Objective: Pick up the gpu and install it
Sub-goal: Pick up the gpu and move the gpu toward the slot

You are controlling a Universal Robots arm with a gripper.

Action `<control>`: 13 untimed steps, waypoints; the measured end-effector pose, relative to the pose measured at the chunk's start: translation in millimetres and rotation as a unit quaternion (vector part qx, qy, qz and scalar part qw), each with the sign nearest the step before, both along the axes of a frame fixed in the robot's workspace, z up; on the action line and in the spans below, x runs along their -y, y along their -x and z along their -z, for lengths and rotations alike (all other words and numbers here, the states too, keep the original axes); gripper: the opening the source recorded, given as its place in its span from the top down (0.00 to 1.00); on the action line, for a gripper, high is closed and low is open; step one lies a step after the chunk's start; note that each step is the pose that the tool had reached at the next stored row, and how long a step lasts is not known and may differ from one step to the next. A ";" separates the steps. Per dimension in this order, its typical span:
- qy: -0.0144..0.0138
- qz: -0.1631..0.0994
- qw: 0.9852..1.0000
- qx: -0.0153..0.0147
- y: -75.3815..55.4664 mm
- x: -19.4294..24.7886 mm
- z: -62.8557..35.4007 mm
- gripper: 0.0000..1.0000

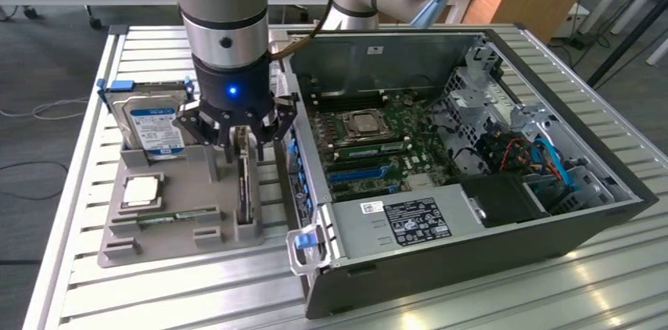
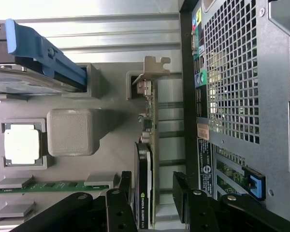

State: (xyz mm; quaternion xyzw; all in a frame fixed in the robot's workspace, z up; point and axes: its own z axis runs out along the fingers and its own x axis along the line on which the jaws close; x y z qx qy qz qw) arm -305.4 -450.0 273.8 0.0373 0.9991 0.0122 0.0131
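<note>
Black fingers (image 2: 182, 198) of the gripper (image 2: 153, 181) stand apart astride the upright gpu (image 2: 144, 193), not clamping it. From the exterior view, the gpu stands on edge in the grey holder (image 1: 167, 236) on the slatted surface (image 1: 156, 291), beside the open computer case (image 1: 418, 287).

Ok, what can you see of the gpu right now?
The gpu stands on its long edge in a slot of the grey holder, beside the open computer case. It is a thin card: greenish-brown board, black cooler shroud labelled NVIDIA Quadro, silver metal bracket at one end. The open gripper straddles it, one finger on each side; whether they touch it is unclear.
</note>
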 end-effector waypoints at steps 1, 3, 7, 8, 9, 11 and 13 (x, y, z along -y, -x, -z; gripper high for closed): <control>0.000 0.000 1.000 0.000 0.4 0.3 -0.1 0.53; 0.000 0.000 1.000 0.000 1.4 1.3 -0.1 0.53; 0.000 0.000 1.000 0.000 1.8 2.2 -0.1 0.53; 0.000 0.000 1.000 0.000 1.8 2.5 -0.1 0.53; 0.000 0.000 1.000 0.000 1.8 3.1 -0.1 0.53; 0.000 0.000 1.000 0.000 1.9 5.1 0.0 0.53; 0.000 0.000 1.000 0.000 1.9 7.5 0.1 0.53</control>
